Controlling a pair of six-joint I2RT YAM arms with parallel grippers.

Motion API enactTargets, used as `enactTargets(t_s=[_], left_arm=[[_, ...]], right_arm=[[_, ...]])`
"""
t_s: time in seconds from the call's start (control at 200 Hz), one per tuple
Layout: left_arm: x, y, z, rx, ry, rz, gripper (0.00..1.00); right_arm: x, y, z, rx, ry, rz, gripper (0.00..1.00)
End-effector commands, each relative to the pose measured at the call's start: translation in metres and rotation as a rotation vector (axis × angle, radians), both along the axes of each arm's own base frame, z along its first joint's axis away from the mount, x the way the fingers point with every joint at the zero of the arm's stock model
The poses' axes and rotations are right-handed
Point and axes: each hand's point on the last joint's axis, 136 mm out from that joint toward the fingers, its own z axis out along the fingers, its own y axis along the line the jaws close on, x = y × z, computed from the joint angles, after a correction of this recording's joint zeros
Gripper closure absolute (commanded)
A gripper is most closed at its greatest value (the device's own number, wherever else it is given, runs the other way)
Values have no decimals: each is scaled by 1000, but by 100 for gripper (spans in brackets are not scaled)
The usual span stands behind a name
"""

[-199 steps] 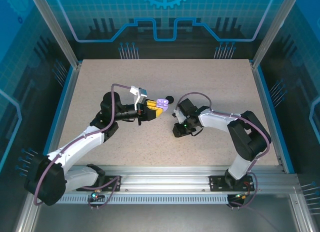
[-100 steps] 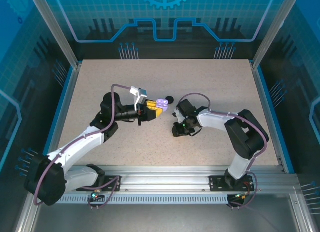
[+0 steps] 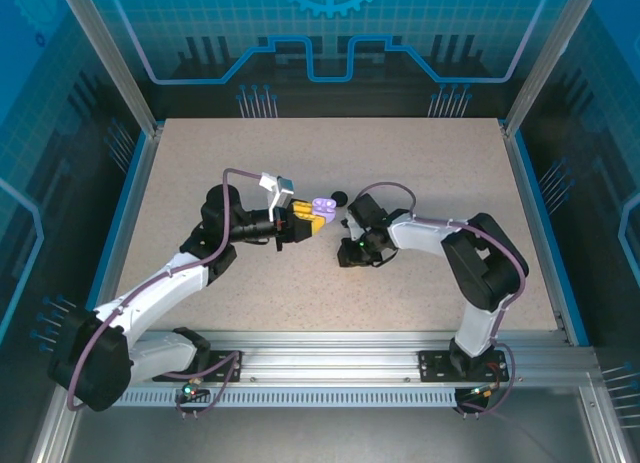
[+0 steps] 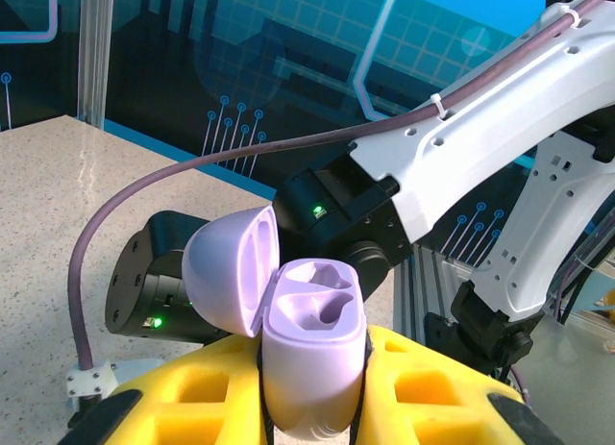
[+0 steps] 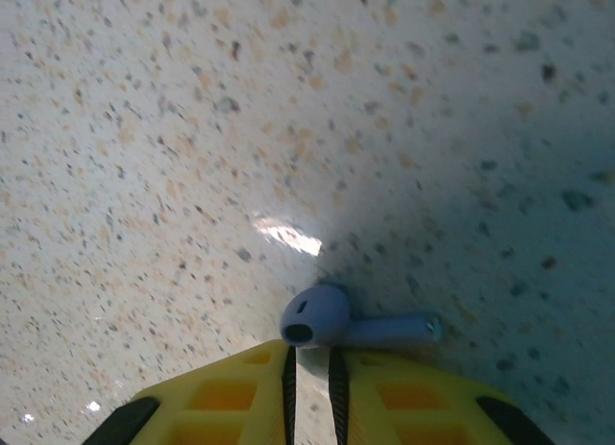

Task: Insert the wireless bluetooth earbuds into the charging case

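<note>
Top external view: left gripper (image 3: 311, 221) pinches an open lavender plastic clamshell charging case (image 3: 322, 204) between yellow fingers, lid swung back. A small black round object (image 3: 340, 196) sits just right of the case. The right gripper (image 3: 346, 255) is right of the case and nearer the bases, jaws almost pressed together. A lavender stemmed earbud (image 5: 332, 322) lies on the speckled beige tabletop (image 5: 173, 128) at their tips.

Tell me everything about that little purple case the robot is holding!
The purple case is smooth, rounded, plastic-looking and lavender. Its domed lid is flipped open to the left on a hinge. Inside are two shaped hollows, both empty. It stands upright, pinched between the yellow fingers of the left gripper.
</note>
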Motion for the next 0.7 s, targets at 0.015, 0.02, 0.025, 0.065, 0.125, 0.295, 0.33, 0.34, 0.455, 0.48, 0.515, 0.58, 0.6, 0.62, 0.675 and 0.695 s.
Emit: enactTargets(t_s=[0.015, 0.02, 0.025, 0.065, 0.125, 0.295, 0.33, 0.34, 0.455, 0.48, 0.515, 0.58, 0.6, 0.62, 0.675, 0.695], left_arm=[[-5, 1, 5, -7, -40, -2, 95], [-5, 1, 5, -7, -40, -1, 95], [-5, 1, 5, -7, -40, -1, 95], [-5, 1, 5, -7, -39, -1, 95], [-5, 1, 5, -6, -38, 1, 95], [-6, 2, 6, -6, -42, 2, 95], [-7, 2, 7, -6, -44, 3, 95], [-7, 3, 6, -5, -43, 4, 95], [-7, 3, 8, -7, -49, 5, 95], [-7, 3, 9, -7, -50, 5, 95], [-7, 3, 9, -7, -52, 6, 95], [-7, 3, 10, -7, -53, 8, 95], [-7, 3, 9, -6, -50, 6, 95], [-7, 3, 10, -7, -53, 5, 95], [-7, 3, 10, -7, -53, 4, 95], [-7, 3, 10, -6, -53, 4, 95]], right_arm=[[29, 34, 9, 91, -106, 5, 80], [30, 34, 9, 92, -107, 5, 80], [30, 35, 9, 93, -108, 4, 80], [32, 36, 10, 94, -110, 7, 81], [36, 39, 14, 100, -118, 13, 81], [41, 41, 32, 126, -160, 33, 80], [42, 41, 39, 135, -177, 40, 80], [42, 41, 41, 137, -183, 41, 80], [45, 32, 56, 126, -226, 50, 78], [46, 29, 57, 117, -231, 46, 78], [47, 24, 58, 107, -235, 41, 78], [49, 18, 58, 107, -227, 42, 77], [49, 16, 58, 107, -225, 41, 77], [50, 15, 58, 107, -224, 39, 77], [52, 12, 58, 106, -228, 43, 77], [53, 11, 58, 104, -229, 43, 77]])
